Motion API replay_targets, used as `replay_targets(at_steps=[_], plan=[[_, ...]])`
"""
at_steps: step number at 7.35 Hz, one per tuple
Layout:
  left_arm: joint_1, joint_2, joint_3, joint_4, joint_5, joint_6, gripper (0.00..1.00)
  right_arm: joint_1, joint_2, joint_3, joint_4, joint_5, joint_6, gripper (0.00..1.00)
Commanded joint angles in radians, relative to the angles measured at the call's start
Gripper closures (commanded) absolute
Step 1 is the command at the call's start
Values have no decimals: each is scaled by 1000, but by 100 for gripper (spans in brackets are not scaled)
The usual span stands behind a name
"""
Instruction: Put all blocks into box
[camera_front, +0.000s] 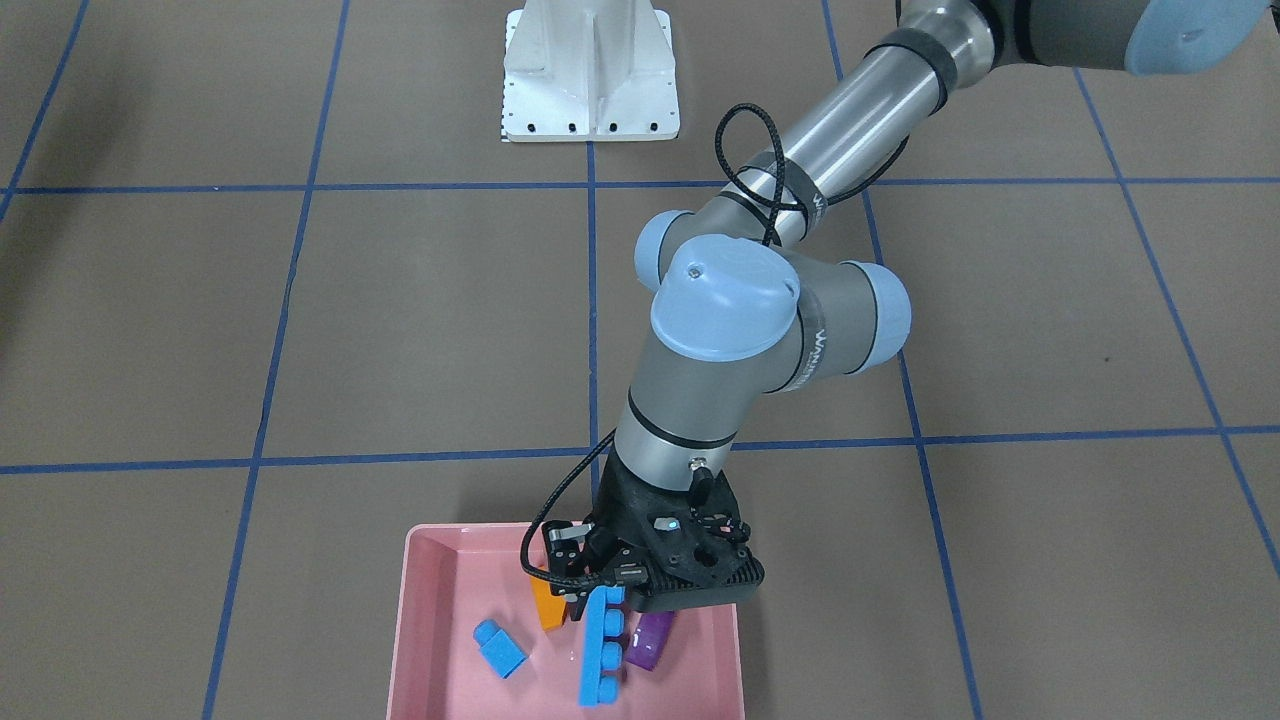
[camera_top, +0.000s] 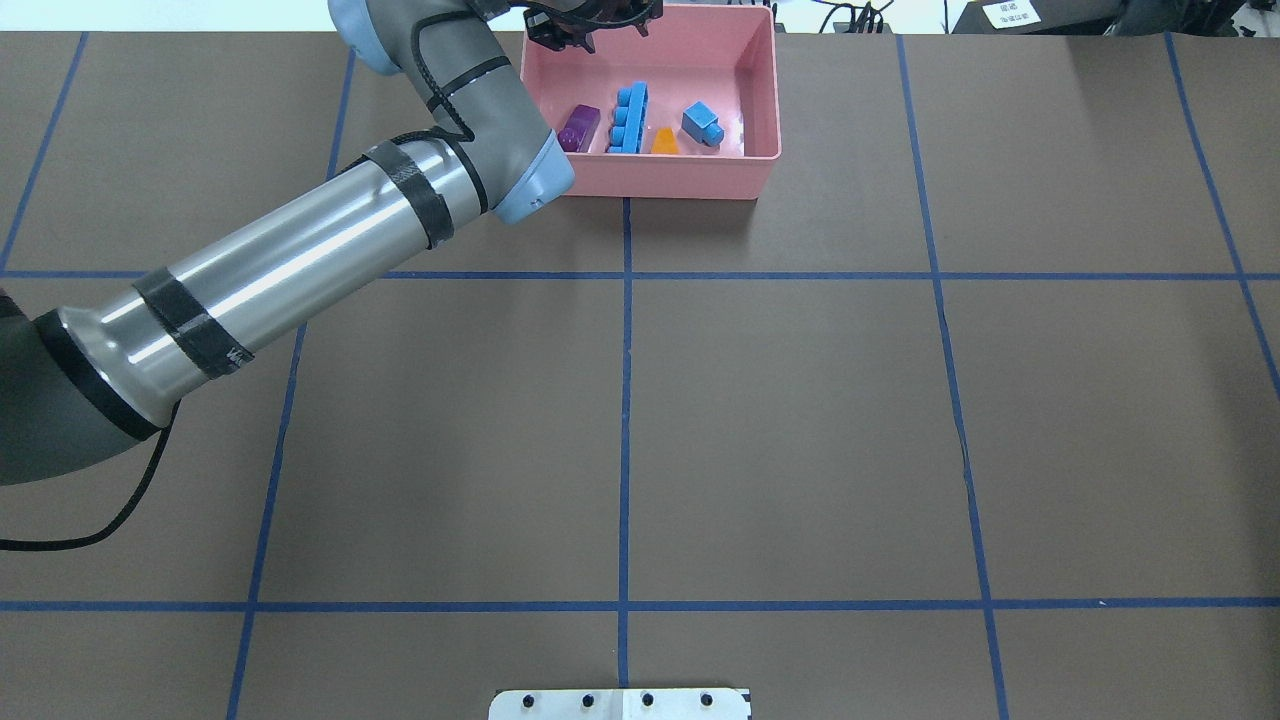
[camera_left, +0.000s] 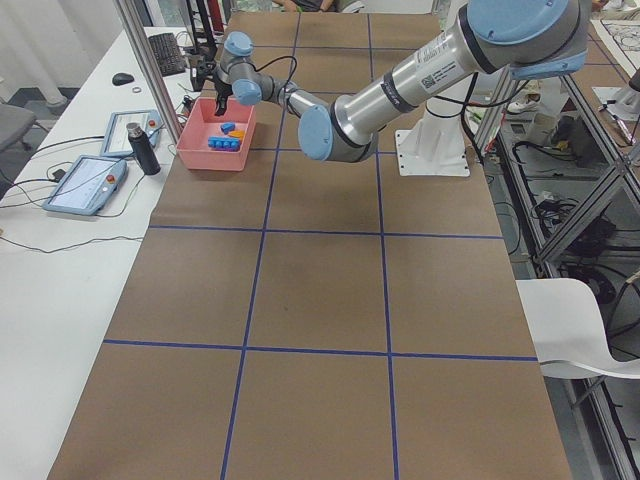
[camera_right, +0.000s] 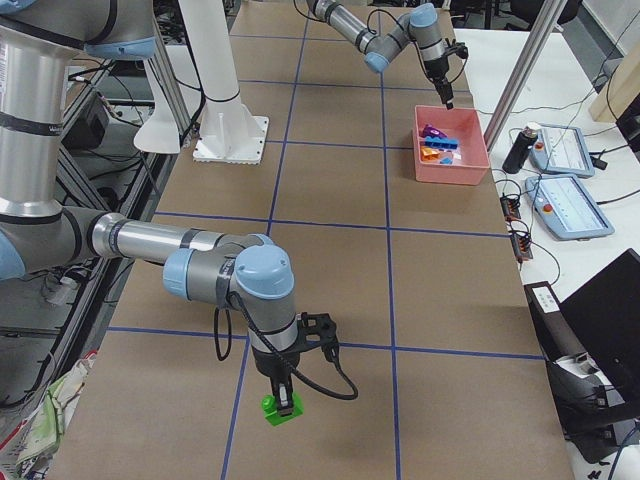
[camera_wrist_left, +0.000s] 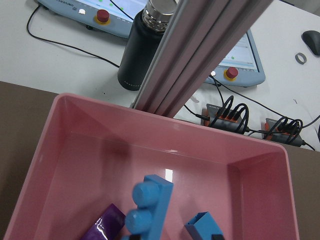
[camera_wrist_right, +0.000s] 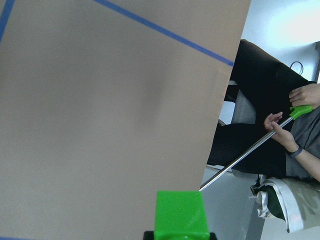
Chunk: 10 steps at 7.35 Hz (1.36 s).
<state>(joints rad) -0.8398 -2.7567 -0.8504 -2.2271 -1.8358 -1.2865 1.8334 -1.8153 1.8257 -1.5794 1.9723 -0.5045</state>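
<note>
Right gripper (camera_right: 283, 398) clamped on green two-stud brick (camera_right: 281, 412); brick is held above the table (camera_right: 330, 250), well apart from pink box (camera_right: 455, 168). Left gripper (camera_right: 447, 98) over the box, open, how far cannot be told. Inside: orange brick (camera_top: 664, 142), purple brick (camera_top: 578, 128), long light-blue brick (camera_top: 628, 118), small light-blue brick (camera_top: 702, 124).

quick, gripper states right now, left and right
left gripper: open, cannot tell how far; it is above the pink box
right gripper: closed on the green block
</note>
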Motion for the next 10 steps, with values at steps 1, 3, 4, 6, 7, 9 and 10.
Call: replay_targets(at_steps=[1, 3, 4, 6, 7, 9, 10], plan=[[-1, 23, -88, 93, -6, -5, 0, -144, 129, -3, -2, 20, 131, 100], [-42, 29, -203, 315, -92, 7, 0, -288, 248, -5, -4, 115, 329, 100], [-70, 75, -270, 378, -117, 24, 0, -355, 317, -6, -4, 156, 460, 100], [-119, 147, -384, 507, -112, 116, 0, -550, 510, -44, 7, 203, 721, 100], [-136, 172, -435, 593, -103, 192, 0, -630, 656, -108, 7, 200, 851, 100], [-179, 362, -627, 659, -99, 373, 0, -729, 958, -317, 7, 194, 1056, 100], [-195, 491, -735, 659, -82, 480, 0, -750, 1040, -397, 10, 183, 1078, 100]])
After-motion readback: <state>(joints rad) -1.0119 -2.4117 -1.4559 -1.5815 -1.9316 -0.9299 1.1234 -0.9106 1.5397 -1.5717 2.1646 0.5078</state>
